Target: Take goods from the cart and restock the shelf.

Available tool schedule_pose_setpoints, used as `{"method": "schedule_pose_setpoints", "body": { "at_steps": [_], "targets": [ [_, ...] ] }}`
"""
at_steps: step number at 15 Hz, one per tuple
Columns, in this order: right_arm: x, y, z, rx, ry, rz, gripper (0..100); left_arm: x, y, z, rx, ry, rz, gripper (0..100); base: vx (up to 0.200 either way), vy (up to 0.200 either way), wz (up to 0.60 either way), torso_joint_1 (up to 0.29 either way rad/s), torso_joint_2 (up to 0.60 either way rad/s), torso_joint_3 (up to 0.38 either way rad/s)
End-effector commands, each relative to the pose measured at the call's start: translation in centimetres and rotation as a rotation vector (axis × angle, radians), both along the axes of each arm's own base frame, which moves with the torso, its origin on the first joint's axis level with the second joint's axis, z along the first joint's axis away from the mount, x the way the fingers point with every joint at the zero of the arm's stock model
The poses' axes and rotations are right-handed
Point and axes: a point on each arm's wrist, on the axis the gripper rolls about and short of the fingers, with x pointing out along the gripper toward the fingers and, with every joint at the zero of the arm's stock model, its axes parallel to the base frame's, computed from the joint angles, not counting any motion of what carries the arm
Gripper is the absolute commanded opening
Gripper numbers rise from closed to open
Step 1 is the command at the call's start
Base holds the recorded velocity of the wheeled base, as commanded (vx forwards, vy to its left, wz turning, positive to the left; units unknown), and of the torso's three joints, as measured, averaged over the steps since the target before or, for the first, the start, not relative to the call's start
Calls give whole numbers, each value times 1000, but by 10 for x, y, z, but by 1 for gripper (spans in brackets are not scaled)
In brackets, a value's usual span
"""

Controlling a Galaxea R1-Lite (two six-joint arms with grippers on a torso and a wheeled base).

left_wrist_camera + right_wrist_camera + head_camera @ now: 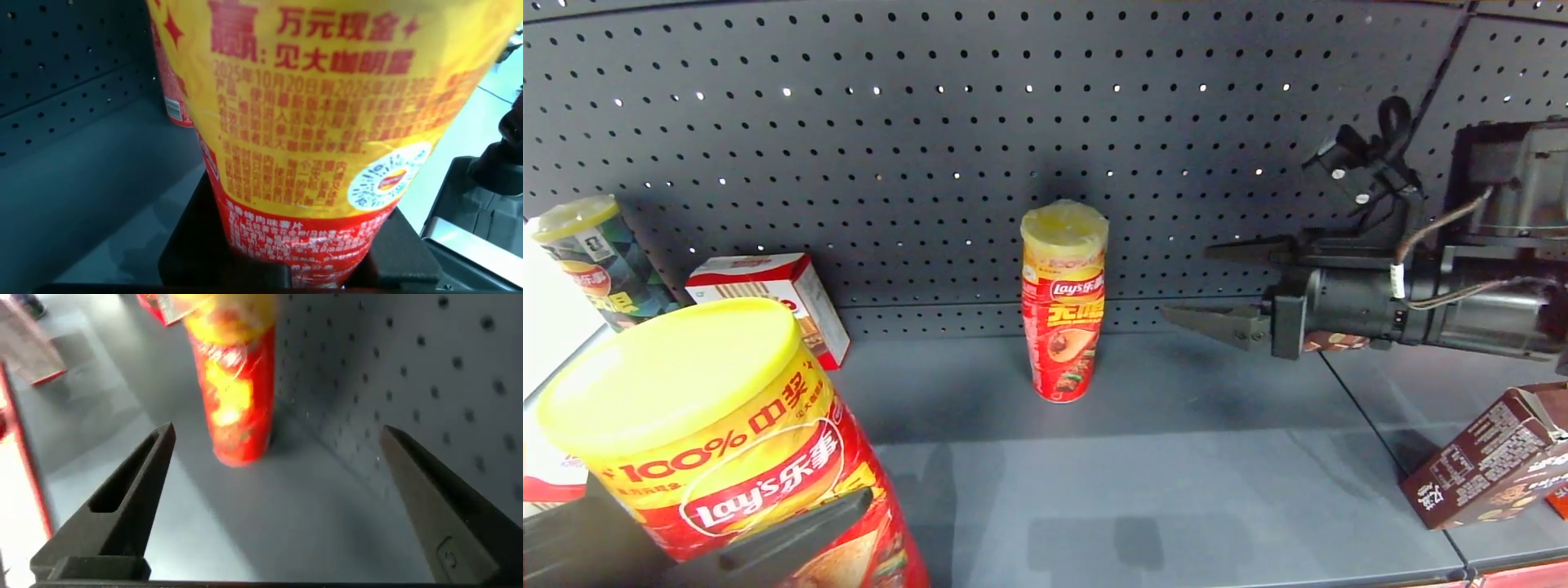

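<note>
A red chip can with a yellow lid (1063,302) stands upright on the grey shelf (1176,490) near the pegboard back; the right wrist view shows that can (235,384) ahead of the fingers. My right gripper (1205,282) hangs open to the can's right, apart from it, nothing between its fingers (122,498). At the front left a second red and yellow chip can (727,441) is held upright above the shelf, my left gripper (294,261) shut on its middle.
At the shelf's back left stand a dark chip can (592,261) and a red and white box (776,298). A brown box (1494,457) lies tilted at the right. The perforated back panel (931,122) closes the rear. Bare shelf lies in front of the standing can.
</note>
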Motion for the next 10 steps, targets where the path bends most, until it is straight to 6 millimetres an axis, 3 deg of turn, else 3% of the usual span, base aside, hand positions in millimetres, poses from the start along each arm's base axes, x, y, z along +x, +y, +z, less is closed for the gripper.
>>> {"method": "schedule_pose_setpoints", "body": {
  "at_steps": [1, 5, 10],
  "targets": [
    [32, 18, -14, -6, 18, 43, 100, 0, 0, 0, -11, 11, 0, 0, 0, 0, 0, 0, 0, 0],
    [55, 33, -19, 36, -25, 177, 100, 0, 0, 3, -29, 22, 0, 0, 0, 0, 0, 0, 0, 0],
    [62, 39, -28, 40, -20, 221, 100, 1, 0, 3, -30, 23, 5, 0, 0, 0, 0, 0, 0, 0]
  ]
}}
